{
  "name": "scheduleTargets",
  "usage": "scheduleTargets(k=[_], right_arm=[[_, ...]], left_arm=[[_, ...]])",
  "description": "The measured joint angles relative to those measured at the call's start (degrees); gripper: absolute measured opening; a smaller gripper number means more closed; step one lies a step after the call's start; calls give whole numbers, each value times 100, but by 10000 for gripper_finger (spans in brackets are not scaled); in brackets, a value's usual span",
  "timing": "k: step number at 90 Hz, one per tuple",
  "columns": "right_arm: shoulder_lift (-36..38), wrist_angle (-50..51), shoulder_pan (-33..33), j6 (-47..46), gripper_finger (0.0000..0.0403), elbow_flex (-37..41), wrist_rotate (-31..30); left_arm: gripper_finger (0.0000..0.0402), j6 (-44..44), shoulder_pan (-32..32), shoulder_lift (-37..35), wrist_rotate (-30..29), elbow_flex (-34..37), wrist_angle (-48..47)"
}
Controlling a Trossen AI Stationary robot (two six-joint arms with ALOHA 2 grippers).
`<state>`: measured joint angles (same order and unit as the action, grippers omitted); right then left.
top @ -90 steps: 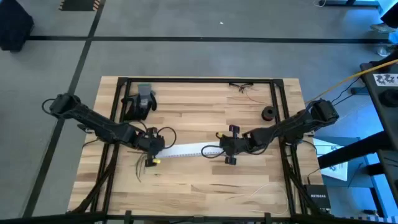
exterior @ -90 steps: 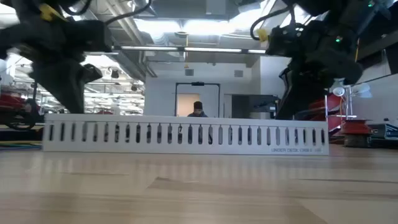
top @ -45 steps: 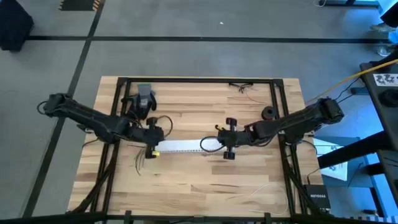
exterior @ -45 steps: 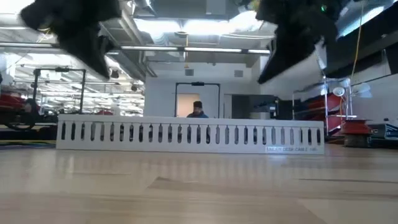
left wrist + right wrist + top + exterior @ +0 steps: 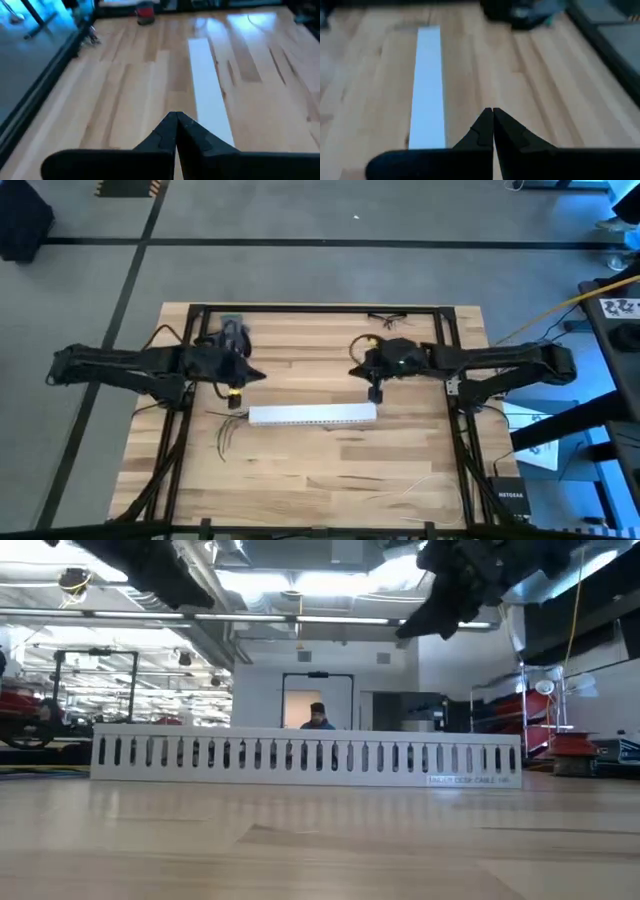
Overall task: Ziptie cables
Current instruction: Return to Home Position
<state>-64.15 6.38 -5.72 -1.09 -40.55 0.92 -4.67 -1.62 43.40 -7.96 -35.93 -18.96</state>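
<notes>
Two grippers, each with fingers pressed together and holding nothing: left gripper (image 5: 175, 120) raised clear of the duct (image 5: 312, 414) near its left end, right gripper (image 5: 492, 114) raised clear near its right end. One white slotted duct, lying flat, closed on top. One bundle of cables (image 5: 224, 432), apparently housed inside the duct, only the splayed ends showing past its left end. Step in hand, by judgement: return to rest pose, work seemingly complete. Next move calls for folding both arms away from the duct without snagging the protruding ends.
</notes>
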Motion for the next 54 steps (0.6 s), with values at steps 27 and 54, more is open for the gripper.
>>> scheduleTargets(k=[27, 54], right_arm=[[1572, -188, 7, -899, 5, 1029, -73], [1705, -228, 7, -800, 5, 1066, -134]], left_arm=[[1, 635, -159, -657, -31, 298, -210], [1, 411, -150, -610, -34, 298, -109]])
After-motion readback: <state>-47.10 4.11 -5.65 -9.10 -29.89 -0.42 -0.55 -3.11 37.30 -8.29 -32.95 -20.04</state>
